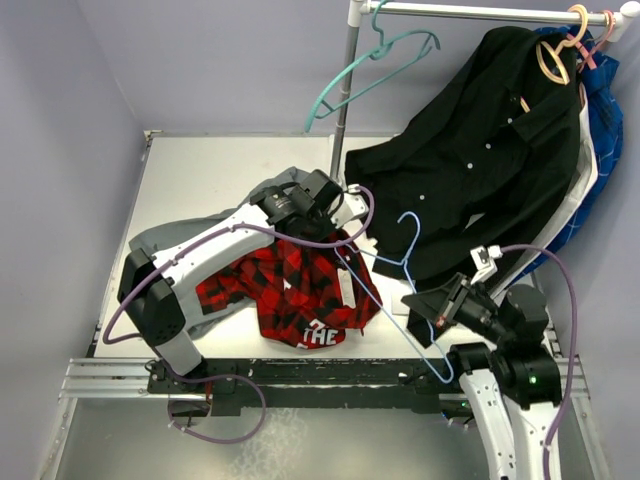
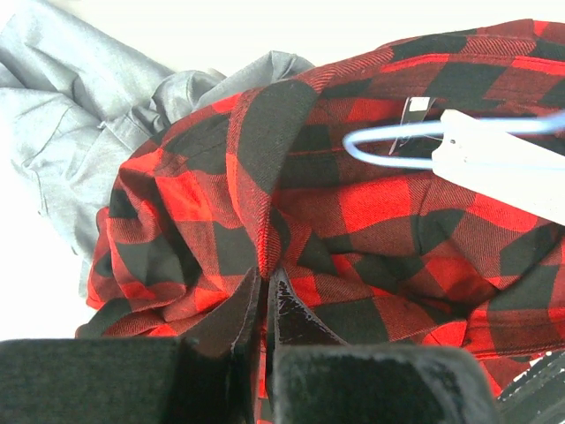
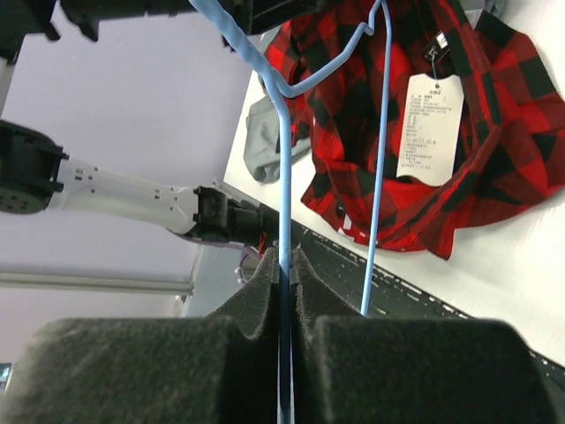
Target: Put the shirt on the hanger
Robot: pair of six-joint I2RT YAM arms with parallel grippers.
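Note:
The red-and-black plaid shirt (image 1: 295, 290) lies bunched on the table, with white letters showing at its near edge. My left gripper (image 1: 345, 232) is shut on a fold of the shirt (image 2: 371, 203) at its far edge; the jaws (image 2: 265, 291) pinch the cloth. My right gripper (image 1: 428, 298) is shut on one thin bar of the pale blue hanger (image 1: 406, 262) and holds it tilted above the table. In the right wrist view the hanger (image 3: 284, 159) runs up from the gripper (image 3: 284, 261) over the shirt (image 3: 494, 106). The hanger's end (image 2: 388, 146) lies over the shirt by the collar.
A grey shirt (image 1: 170, 235) lies under and left of the plaid shirt. A black button-up shirt (image 1: 490, 160) hangs on a tan hanger (image 1: 555, 55) from the rail at the back right. A teal hanger (image 1: 370, 65) hangs by the pole (image 1: 345, 110). A white tag (image 3: 431, 115) lies on the plaid shirt.

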